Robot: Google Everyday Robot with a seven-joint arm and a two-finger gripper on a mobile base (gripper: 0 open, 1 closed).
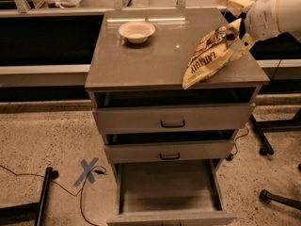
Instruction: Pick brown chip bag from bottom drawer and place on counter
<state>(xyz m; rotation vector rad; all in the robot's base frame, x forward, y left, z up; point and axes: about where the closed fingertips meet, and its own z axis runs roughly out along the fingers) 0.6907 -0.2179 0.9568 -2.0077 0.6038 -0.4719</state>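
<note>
The brown chip bag [207, 58] stands tilted on the counter [146, 62], near its front right corner. Its lower pale end rests on the slab and its top end leans up to the right. My gripper [237, 25] is above the counter's right edge, at the bag's top end. Its fingers are spread: one finger [231, 3] is clear above the bag, the other [245, 45] lies beside the bag's upper edge. The bottom drawer [167, 187] is pulled out and its grey interior shows nothing inside.
A cream bowl [136, 31] sits at the counter's back left. The two upper drawers [171, 121] are slightly open. A tape cross [88, 171] and a cable lie on the speckled floor at left. Wheeled stand legs [277, 199] are at right.
</note>
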